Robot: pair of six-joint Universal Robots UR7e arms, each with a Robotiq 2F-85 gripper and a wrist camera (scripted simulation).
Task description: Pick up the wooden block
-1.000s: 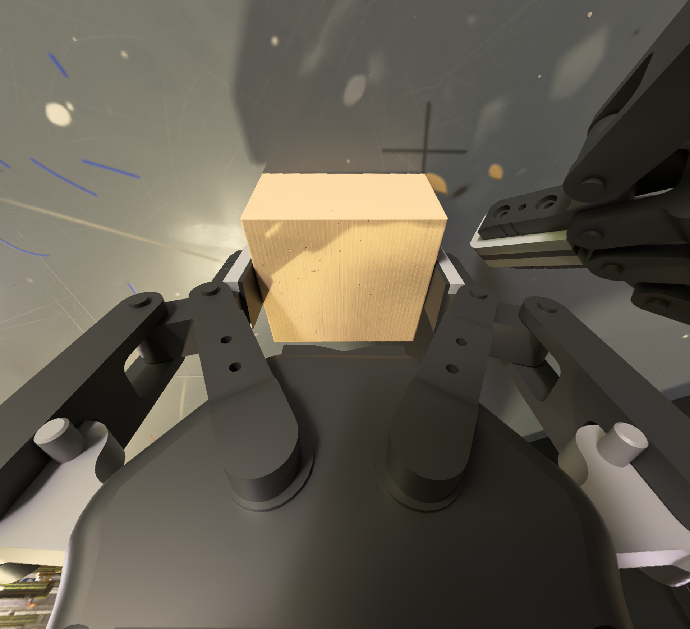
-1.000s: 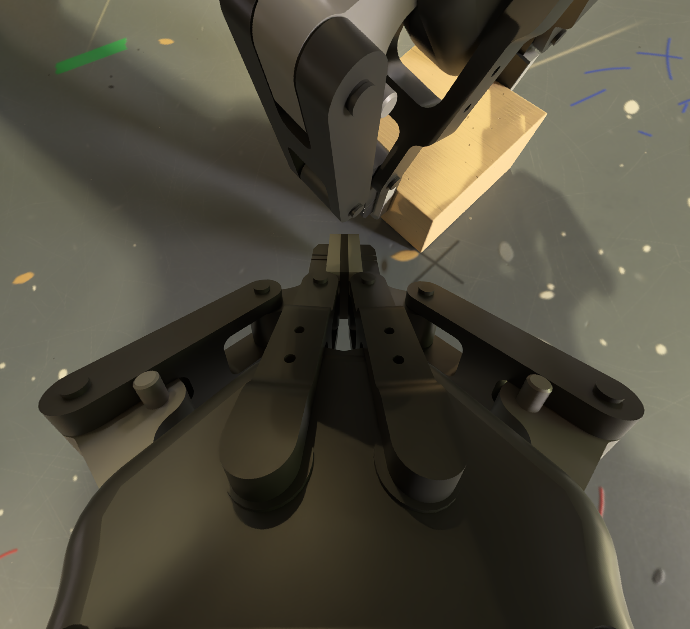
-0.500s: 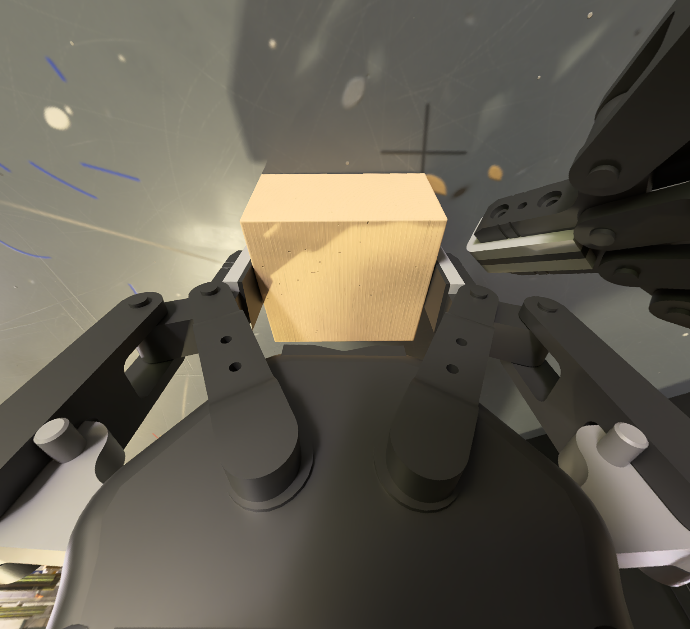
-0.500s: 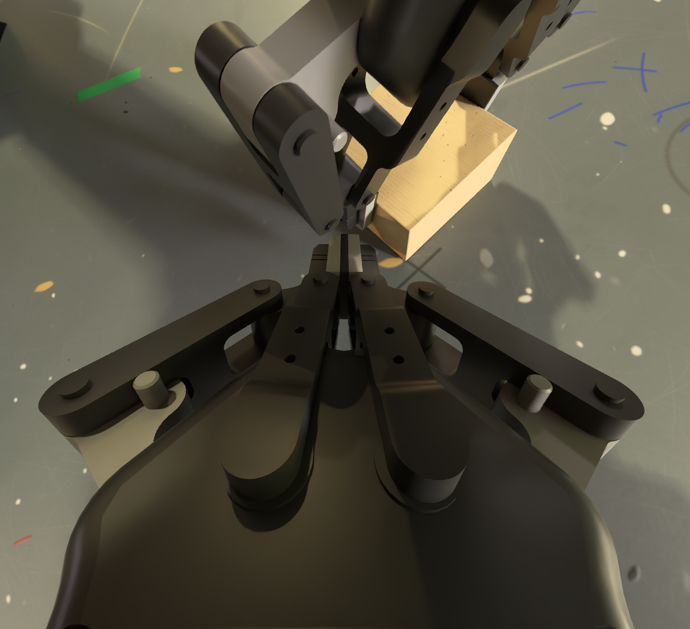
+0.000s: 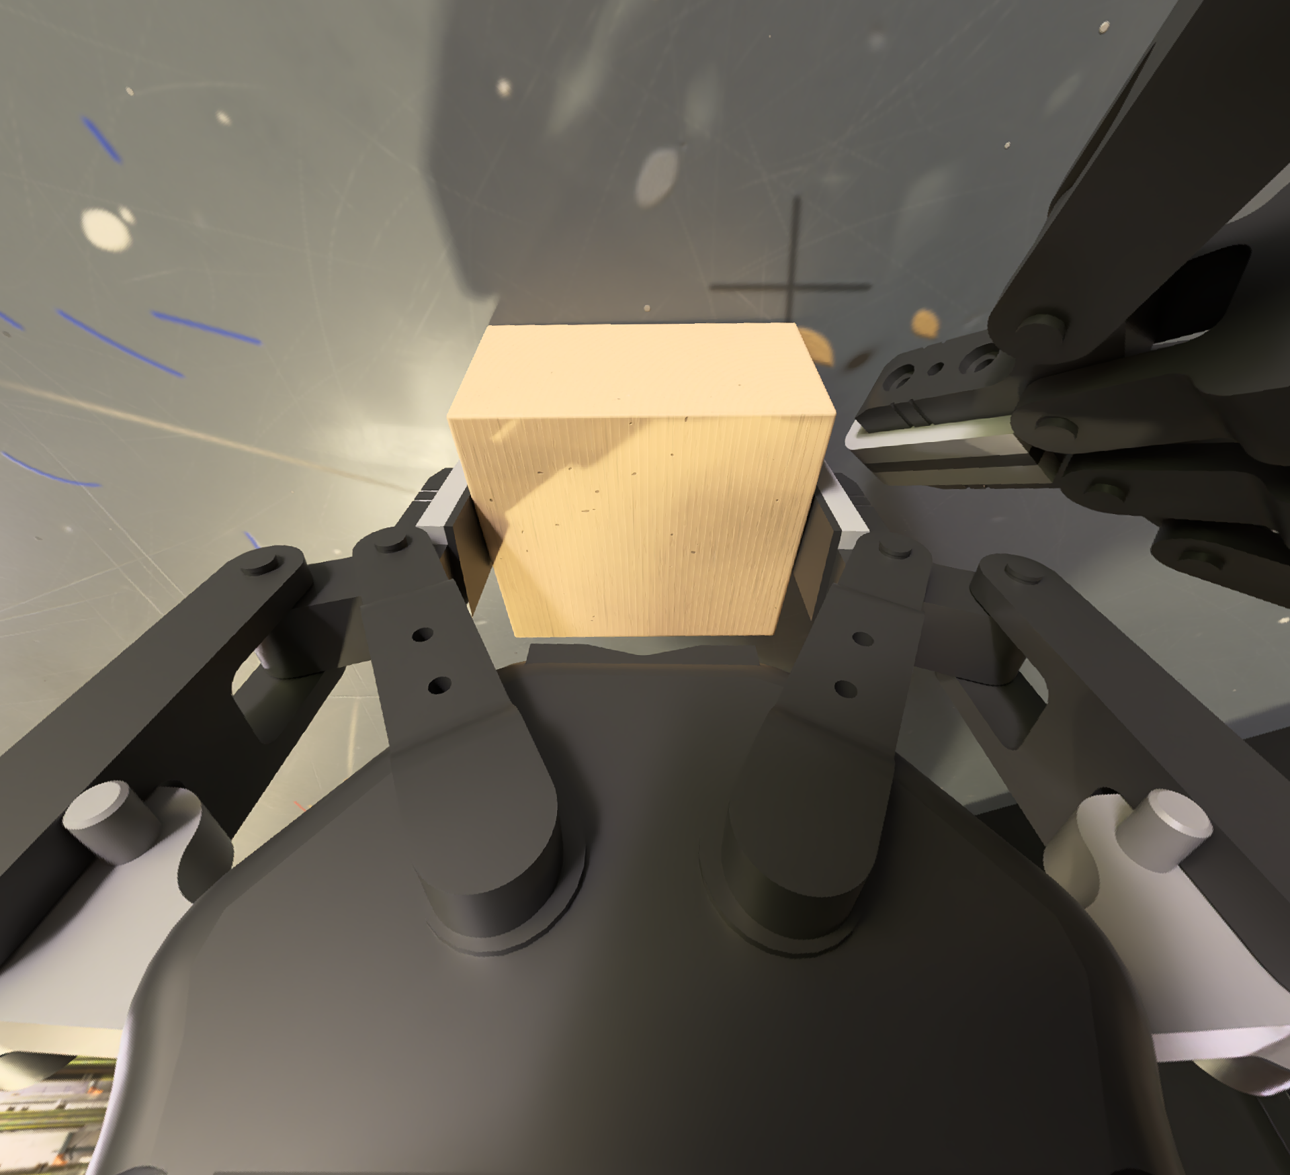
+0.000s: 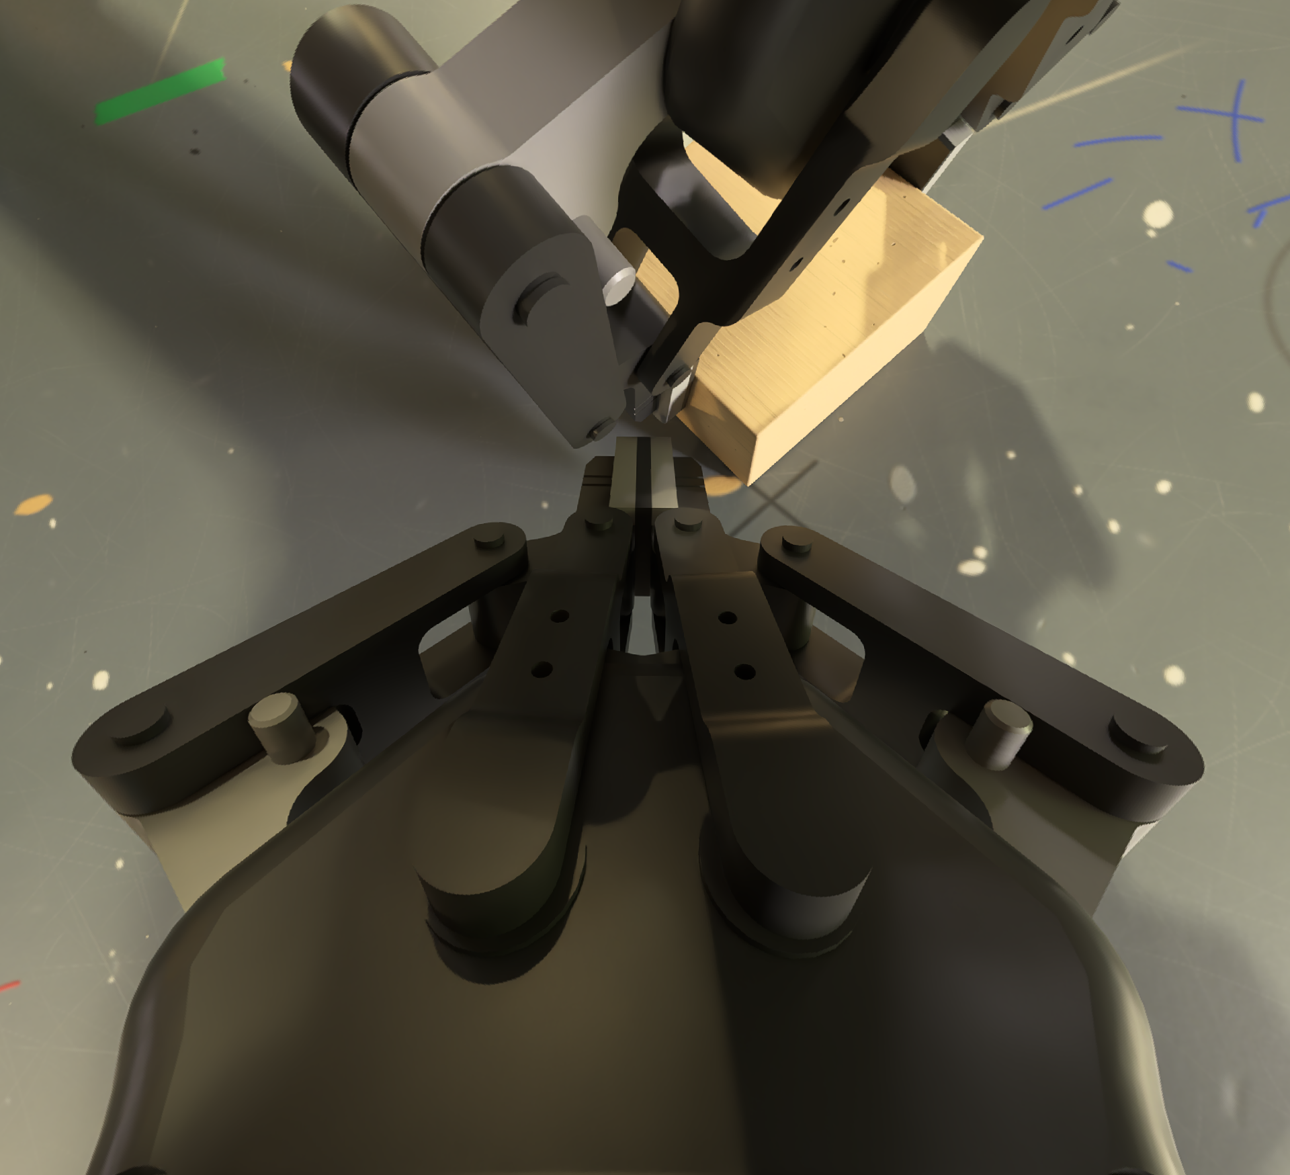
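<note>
A pale wooden block point(image 5: 642, 478) sits between the two fingers of my left gripper point(image 5: 642, 506), which is shut on it and holds it above the grey table. The block point(image 6: 831, 332) also shows in the right wrist view, gripped by the left gripper point(image 6: 810, 276) from above. My right gripper point(image 6: 643, 468) is shut and empty, its tips just below and beside the left gripper's near fingertip. In the left wrist view the right gripper point(image 5: 928, 436) lies sideways just right of the block.
The grey table point(image 5: 244, 94) is scratched and flecked with paint spots. A black cross mark point(image 5: 792, 286) lies beyond the block. Blue strokes point(image 6: 1117, 140) and a green strip point(image 6: 160, 91) mark the table. Arm shadows fall across it.
The left gripper keeps its hold on the block. In the right wrist view the left gripper and block look a little larger and nearer, so the two grippers have come a little closer together.
</note>
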